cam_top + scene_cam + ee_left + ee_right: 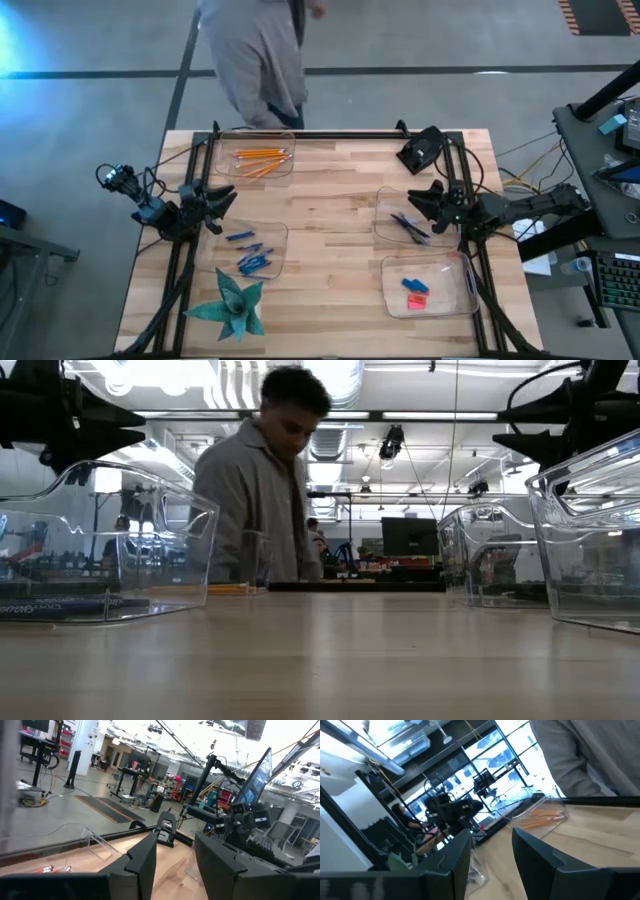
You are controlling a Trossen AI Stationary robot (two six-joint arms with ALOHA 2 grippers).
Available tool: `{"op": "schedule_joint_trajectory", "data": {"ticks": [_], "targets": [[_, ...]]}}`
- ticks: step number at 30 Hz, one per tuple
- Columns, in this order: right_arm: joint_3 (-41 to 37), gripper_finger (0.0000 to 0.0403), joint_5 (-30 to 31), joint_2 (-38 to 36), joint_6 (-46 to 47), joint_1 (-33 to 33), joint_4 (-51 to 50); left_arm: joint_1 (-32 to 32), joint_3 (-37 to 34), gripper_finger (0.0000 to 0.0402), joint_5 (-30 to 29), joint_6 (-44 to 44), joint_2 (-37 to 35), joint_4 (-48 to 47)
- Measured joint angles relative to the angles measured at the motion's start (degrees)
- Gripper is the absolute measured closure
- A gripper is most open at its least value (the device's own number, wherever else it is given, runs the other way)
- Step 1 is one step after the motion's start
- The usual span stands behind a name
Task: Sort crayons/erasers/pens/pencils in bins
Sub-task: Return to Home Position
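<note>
Four clear bins stand on the wooden table. The far-left bin (262, 158) holds the orange pencils (542, 817). In the near-left bin (252, 250) lie the blue crayons (250, 258). On the right, one bin (408, 222) has the dark pens (410, 226), and the near-right bin (428, 288) has the pink and blue erasers (415, 292). My left gripper (225, 203) hangs open at the table's left edge, clear of the bins. My right gripper (420, 200) hangs open over the pens bin's right rim. Neither has anything between its fingers.
A green spiky plant stands at the near left, beside the crayons bin. A black block (422, 150) sits at the far right corner. A person in grey (260, 50) stands behind the table's far edge. The middle of the table (330, 230) is bare wood.
</note>
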Motion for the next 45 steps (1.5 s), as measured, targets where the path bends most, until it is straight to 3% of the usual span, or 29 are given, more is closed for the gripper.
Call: {"op": "schedule_joint_trajectory", "data": {"ticks": [8, 20, 45], "targets": [[-0.5, 0.0266, 0.34, -0.69, -0.56, -0.04, 0.48, 0.0, -0.07, 0.0281, -4.24, 0.02, -0.02, -0.04], [-0.54, 0.0266, 10.89, -0.59, 0.62, -0.02, -1.07, 0.0, -0.13, 0.0281, -4.22, 0.04, 0.72, -0.04], [-0.59, 0.0266, 10.88, -0.56, 3.47, 0.02, -1.23, -0.02, -0.2, 0.0281, -3.93, 0.04, 2.72, -0.08]]}}
